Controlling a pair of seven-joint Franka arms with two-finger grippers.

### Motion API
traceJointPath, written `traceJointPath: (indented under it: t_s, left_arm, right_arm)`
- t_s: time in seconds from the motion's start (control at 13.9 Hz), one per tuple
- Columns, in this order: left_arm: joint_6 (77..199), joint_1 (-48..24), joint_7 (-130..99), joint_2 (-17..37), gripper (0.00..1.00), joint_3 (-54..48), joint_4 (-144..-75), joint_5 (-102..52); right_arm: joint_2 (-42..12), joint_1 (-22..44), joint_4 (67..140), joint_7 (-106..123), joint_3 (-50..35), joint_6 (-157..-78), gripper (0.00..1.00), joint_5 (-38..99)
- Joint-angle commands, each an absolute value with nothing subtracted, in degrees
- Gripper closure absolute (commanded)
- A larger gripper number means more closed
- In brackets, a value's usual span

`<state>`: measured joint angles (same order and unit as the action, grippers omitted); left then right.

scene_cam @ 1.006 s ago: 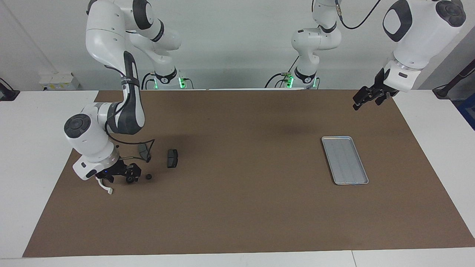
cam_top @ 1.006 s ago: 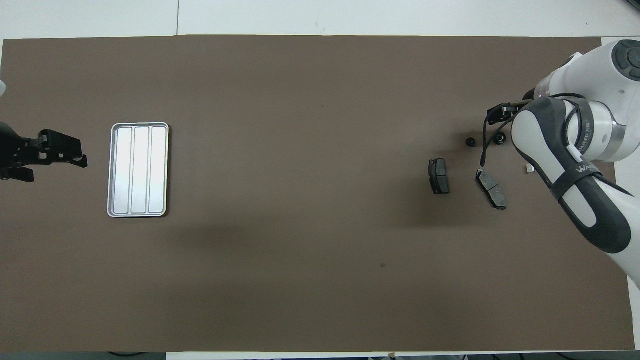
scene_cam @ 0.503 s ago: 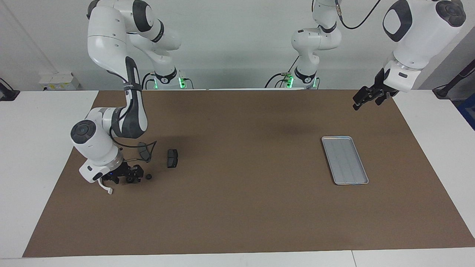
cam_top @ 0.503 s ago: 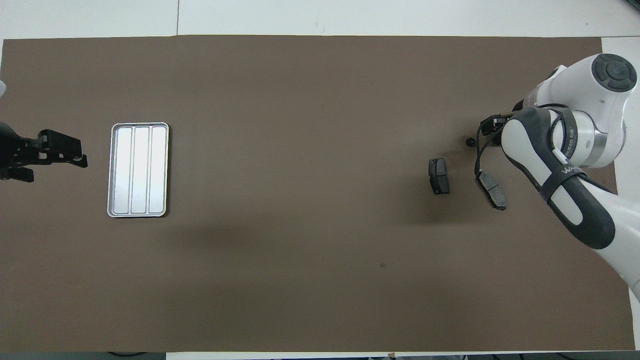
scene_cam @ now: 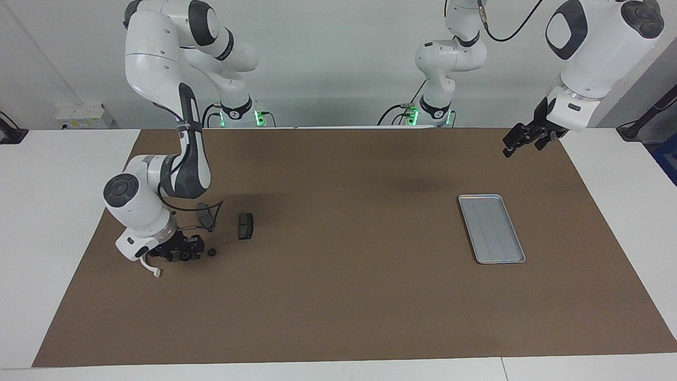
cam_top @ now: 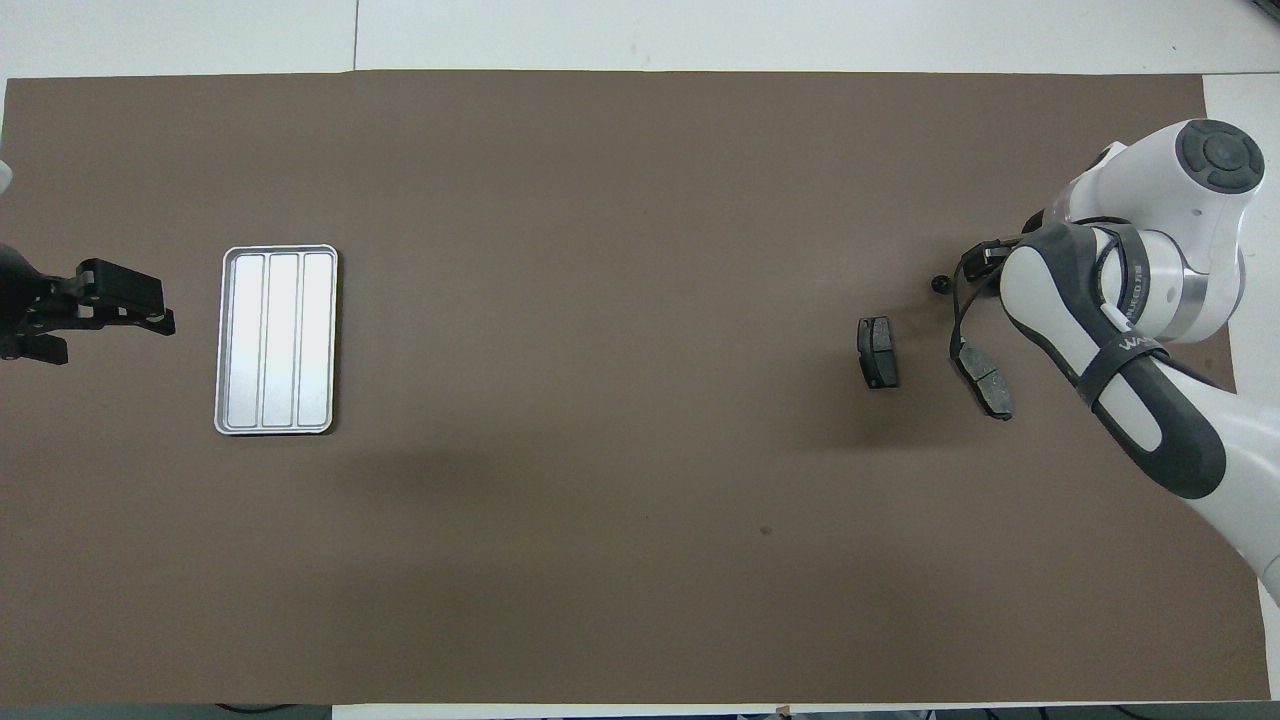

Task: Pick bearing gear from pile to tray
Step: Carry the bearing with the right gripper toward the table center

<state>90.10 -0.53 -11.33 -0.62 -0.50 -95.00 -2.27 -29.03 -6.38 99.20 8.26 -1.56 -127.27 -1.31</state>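
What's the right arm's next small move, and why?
Probably finish closing the jaws, then lift straight up. The right gripper is down at the mat over one small black round piece in the pile, with a second round piece loose beside it. The tray at the left arm's end is empty, and the left gripper waits raised.
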Motion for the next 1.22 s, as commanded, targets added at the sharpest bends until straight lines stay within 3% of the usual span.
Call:
traceJointPath:
  t_s: [0.0,0.22,0.36,0.65,0.93,1.15]
  left_arm:
    - [90.44,-0.70,-11.34,-2.02,0.00,-0.44,-96.33,-1.23]
    - [90.44,-0.79,-11.34,-2.02,0.00,-0.44,-96.33,-1.23]
    - [90.44,-0.70,-11.34,-2.02,0.00,-0.44,-96.33,-1.23]
    - [90.44,-0.70,-11.34,-2.02,0.00,-0.44,-96.33,-1.23]
    - [90.44,-0.70,-11.34,-2.02,0.00,-0.44,-96.33,-1.23]
    - [90.44,-0.70,-11.34,-2.02,0.00,-0.44,-96.33,-1.23]
  right_arm:
    - [-27.95,-7.03,100.37,9.84,-1.93,-126.83,0.51,-1.58]
    - [-27.86,-6.60,100.28,9.49,-1.85,-126.12,0.85,-1.58]
    - [-27.51,-6.33,99.41,9.32,-1.93,-125.16,0.95,-1.58]
    - [-22.16,-2.03,92.14,1.07,-2.02,-115.61,0.97,-1.58]
    - [-22.76,7.36,76.93,-11.30,-1.85,-98.90,0.97,-2.37]
    - [-22.76,17.90,76.03,-26.14,-1.93,-98.35,0.96,-3.25]
